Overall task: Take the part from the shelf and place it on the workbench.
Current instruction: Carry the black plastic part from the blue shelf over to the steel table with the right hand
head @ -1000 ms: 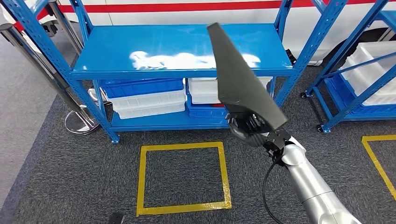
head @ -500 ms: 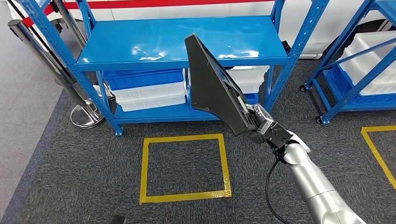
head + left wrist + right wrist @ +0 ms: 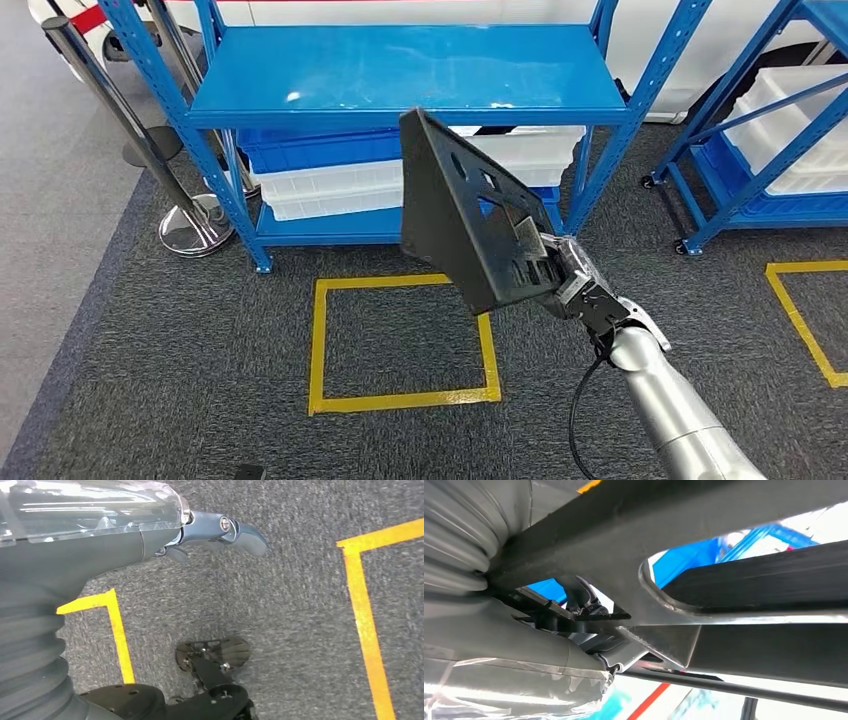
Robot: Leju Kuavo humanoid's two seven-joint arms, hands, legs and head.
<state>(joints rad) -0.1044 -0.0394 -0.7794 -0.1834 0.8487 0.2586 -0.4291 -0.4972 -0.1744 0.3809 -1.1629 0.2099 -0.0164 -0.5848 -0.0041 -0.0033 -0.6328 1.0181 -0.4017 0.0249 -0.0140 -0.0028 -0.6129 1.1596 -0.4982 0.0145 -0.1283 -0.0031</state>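
Now my right hand (image 3: 568,283) grips the black part (image 3: 463,217) by its lower corner; its long axis runs toward eleven o'clock, off the blue shelf (image 3: 410,75). My left hand (image 3: 220,530) hangs with nothing in it.

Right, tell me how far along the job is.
Done: the part is off the shelf, whose top level is bare. In hand: the right hand grips the part's lower edge and holds it in the air above the carpet. The left hand holds nothing. Left: setting it on a workbench.
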